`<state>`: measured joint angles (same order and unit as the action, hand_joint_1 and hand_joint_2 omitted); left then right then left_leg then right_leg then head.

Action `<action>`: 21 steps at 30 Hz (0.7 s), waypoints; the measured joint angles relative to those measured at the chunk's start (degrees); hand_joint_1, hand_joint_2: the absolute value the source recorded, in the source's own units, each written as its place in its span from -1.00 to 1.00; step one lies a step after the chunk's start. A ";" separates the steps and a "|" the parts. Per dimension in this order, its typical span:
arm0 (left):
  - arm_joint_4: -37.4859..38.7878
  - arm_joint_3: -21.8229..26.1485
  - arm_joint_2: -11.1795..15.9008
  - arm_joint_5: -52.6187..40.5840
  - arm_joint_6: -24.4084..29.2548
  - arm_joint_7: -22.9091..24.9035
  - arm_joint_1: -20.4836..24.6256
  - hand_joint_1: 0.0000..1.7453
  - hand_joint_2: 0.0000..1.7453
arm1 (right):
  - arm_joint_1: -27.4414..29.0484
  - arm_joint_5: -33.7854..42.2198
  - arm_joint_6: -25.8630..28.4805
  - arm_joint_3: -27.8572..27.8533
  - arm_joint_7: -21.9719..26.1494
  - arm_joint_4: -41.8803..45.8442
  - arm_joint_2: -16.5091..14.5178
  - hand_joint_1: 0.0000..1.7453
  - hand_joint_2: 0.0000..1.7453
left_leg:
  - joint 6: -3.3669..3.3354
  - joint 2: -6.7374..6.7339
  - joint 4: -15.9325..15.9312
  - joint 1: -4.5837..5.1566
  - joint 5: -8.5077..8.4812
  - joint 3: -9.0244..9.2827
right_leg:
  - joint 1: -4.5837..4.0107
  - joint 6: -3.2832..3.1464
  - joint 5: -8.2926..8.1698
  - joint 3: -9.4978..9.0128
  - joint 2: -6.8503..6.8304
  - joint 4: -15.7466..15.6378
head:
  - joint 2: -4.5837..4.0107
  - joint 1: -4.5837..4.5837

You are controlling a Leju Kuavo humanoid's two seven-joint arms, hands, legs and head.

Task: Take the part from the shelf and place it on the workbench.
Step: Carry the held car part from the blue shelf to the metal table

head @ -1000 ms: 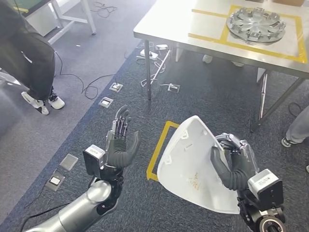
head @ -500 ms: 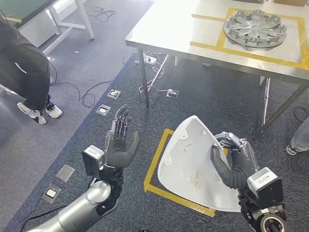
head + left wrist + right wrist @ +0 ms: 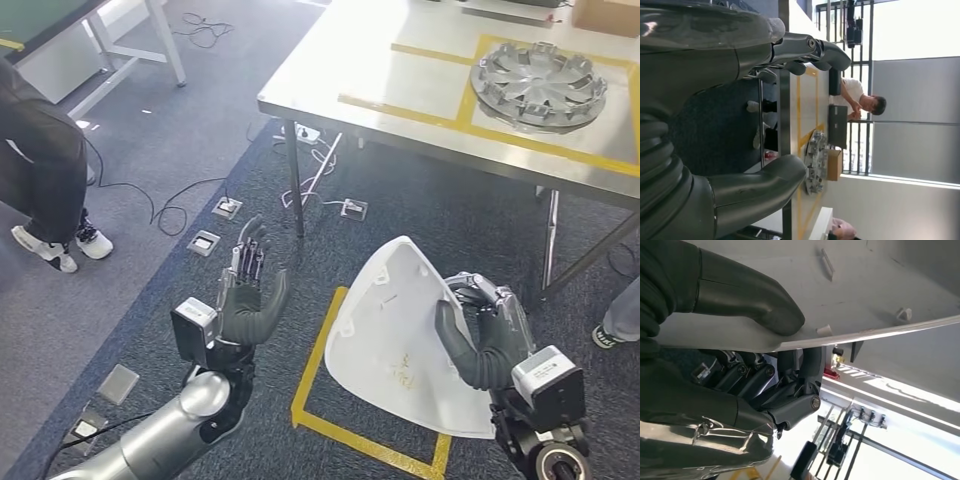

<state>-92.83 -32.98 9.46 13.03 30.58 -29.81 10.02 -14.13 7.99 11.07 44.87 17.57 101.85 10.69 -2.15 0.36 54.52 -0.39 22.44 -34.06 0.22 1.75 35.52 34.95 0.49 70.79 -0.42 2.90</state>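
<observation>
Head view: my right hand (image 3: 483, 335) grips the part (image 3: 396, 340) by its right edge, thumb on the upper face, fingers curled under. Part is held above the floor, near side of the workbench (image 3: 362, 60): white, smooth, roughly triangular shell, small tabs, faint scribble. My left hand (image 3: 249, 295) is released, fingers apart.

Left wrist view: left hand (image 3: 734, 115) spread, holding nothing.

Right wrist view: thumb (image 3: 753, 297) pressed on part (image 3: 874, 285), fingers (image 3: 791, 400) beneath the rim.
</observation>
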 joint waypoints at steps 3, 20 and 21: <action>0.02 0.00 -0.01 0.07 -0.01 0.01 0.01 -1.00 1.00 | 0.17 -0.01 0.21 0.00 -0.07 0.00 0.00 1.00 1.00 | 0.11 0.13 0.00 0.03 2.11 2.80 | 0.03 -0.05 -1.42 1.61 -0.02 -3.84 | 0.00 -0.07; 0.04 -0.02 0.01 0.37 -0.01 0.24 0.27 -1.00 1.00 | 0.39 -0.02 0.68 0.00 -0.23 0.07 -0.02 1.00 1.00 | 2.31 0.07 5.15 0.11 1.46 -4.35 | -0.22 -2.88 -9.33 -6.62 0.33 -16.68 | 0.00 0.26; 0.05 -0.02 0.01 0.38 -0.01 0.26 0.29 -1.00 1.00 | 0.38 -0.02 0.72 0.00 -0.25 0.07 -0.02 1.00 1.00 | 2.03 0.05 1.99 0.28 -0.63 -3.31 | -0.24 -2.64 -8.80 -7.11 0.41 -16.71 | 0.00 0.21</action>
<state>-92.78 -33.00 9.48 13.41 30.58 -29.55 10.32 -13.75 7.97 11.78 44.87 17.32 101.92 10.67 -0.12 0.41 56.52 -0.10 21.81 -37.38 -0.02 -0.89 26.73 27.84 0.91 54.08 -0.42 3.11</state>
